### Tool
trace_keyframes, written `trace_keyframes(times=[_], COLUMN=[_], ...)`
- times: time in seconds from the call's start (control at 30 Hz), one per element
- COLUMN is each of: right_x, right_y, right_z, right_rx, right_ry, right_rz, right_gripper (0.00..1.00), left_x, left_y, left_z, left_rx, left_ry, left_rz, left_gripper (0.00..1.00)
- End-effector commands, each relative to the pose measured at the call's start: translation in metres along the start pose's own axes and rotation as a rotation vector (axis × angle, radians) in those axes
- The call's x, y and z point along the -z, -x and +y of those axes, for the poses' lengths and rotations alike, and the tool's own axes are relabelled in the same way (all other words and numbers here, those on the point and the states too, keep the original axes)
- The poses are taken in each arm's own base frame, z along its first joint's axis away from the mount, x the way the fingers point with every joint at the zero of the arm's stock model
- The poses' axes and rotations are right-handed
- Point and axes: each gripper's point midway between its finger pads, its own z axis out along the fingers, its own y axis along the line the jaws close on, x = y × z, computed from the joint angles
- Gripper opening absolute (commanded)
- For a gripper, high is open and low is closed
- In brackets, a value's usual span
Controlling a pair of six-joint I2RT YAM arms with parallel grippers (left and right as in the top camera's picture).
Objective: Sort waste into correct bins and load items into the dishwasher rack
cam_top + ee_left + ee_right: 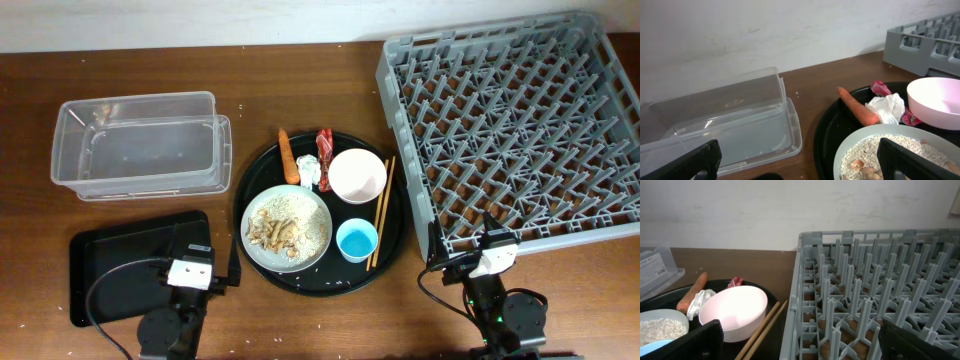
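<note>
Left fingers [695,162] spread wide, holding nothing, above the flat black tray [110,262] at the front-left corner of the tabletop [300,80]; right fingers [920,342] also wide and empty, by the front edge of the rack [510,130] filling the back-right corner; clear tub [140,145] sits toward the back-left; on the round tray [258,178] mid-tabletop lie plate [322,212] with rice [290,210], bowl [357,175], cup [357,240] and chopsticks [382,212]; carrot [287,155], tissue [309,170] and wrapper [325,143] cluster at its back rim
</note>
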Motion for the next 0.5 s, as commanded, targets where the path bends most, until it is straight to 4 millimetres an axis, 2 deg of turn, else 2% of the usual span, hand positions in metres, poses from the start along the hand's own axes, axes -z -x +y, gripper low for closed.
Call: trace_keyframes(times=[0.0, 0.07, 0.13, 0.17, 0.2, 0.27, 0.3, 0.33, 0.37, 0.4, 0.47], right_x=[0.000, 0.000, 0.002, 0.006, 0.009, 0.019, 0.027, 0.035, 0.038, 0.037, 0.025], right_y=[-0.002, -0.001, 0.006, 0.017, 0.028, 0.061, 0.080, 0.095, 0.101, 0.111, 0.119], right_z=[-0.001, 0.001, 0.023, 0.039, 0.044, 0.046, 0.047, 0.048, 0.049, 0.049, 0.049], right_rx=[0.002, 0.003, 0.008, 0.017, 0.023, 0.032, 0.032, 0.020, 0.005, -0.028, -0.077], right_ry=[0.000, 0.011, 0.139, 0.231, 0.254, 0.256, 0.252, 0.250, 0.247, 0.239, 0.227], right_rz=[0.005, -0.002, -0.030, -0.063, -0.088, -0.128, -0.129, -0.072, 0.000, 0.158, 0.388], right_gripper=[0.98, 0.98, 0.98, 0.98, 0.98, 0.98, 0.98, 0.98, 0.98, 0.98, 0.98], left_x=[-0.001, 0.003, 0.006, 0.008, 0.015, 0.029, 0.034, 0.037, 0.034, 0.025, 0.010], left_y=[-0.001, 0.007, 0.013, 0.028, 0.060, 0.104, 0.118, 0.128, 0.132, 0.140, 0.147], left_z=[-0.010, -0.038, -0.046, -0.048, -0.047, -0.038, -0.035, -0.032, -0.026, -0.027, -0.036], left_rx=[0.007, 0.005, 0.002, -0.006, 0.010, 0.008, 0.011, 0.028, 0.047, 0.073, 0.119], left_ry=[-0.057, -0.226, -0.273, -0.290, -0.300, -0.277, -0.271, -0.280, -0.262, -0.298, -0.386], left_rz=[-0.008, -0.050, -0.077, -0.141, -0.246, -0.343, -0.330, -0.242, -0.148, -0.006, 0.204], left_gripper=[0.99, 0.99, 0.99, 0.99, 0.99, 0.99, 0.99, 0.99, 0.99, 0.99, 0.99])
